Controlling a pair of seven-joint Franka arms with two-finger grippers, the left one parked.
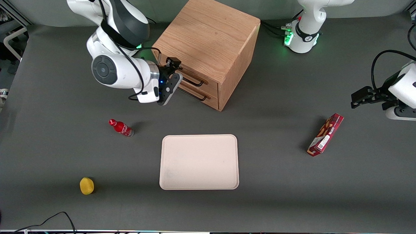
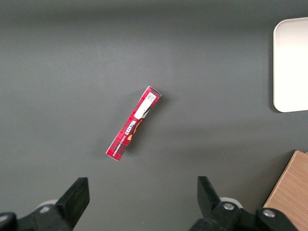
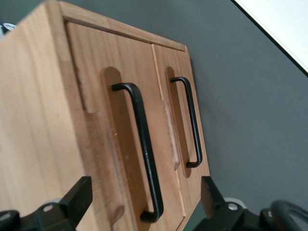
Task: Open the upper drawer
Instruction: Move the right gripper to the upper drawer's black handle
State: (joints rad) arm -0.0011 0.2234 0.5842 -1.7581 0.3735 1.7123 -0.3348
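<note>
While your working arm is reaching in toward the cabinet (image 1: pixel 208 42), its hand (image 1: pixel 177 76) is hovering just in front of the drawer faces, higher than the upper drawer (image 1: pixel 195 79). Seen from the right wrist, the hand (image 3: pixel 144 202) is standing with its fingers (image 3: pixel 77 195) spread apart and not touching the upper drawer (image 3: pixel 120 96) handle. You are looking at a drawer that is sitting shut, flush in the cabinet (image 3: pixel 33 125), with its thin black bar handle (image 3: pixel 144 149) running along the face. The lower drawer (image 3: pixel 178 72) is lying just beneath it, also closed, with a matching handle (image 3: pixel 192 125).

Nearer the front camera, a pale tray (image 1: pixel 199 162) is lying flat on the tabletop (image 1: pixel 276 195). A small red bottle (image 1: pixel 121 127) is lying on its side toward the working arm's end, and a yellow fruit (image 1: pixel 86 186) is sitting nearer the camera still. A red snack box (image 1: pixel 325 134) is resting toward the parked arm's end, well apart from the tray; it (image 2: pixel 134 123) is also showing in the left wrist view.
</note>
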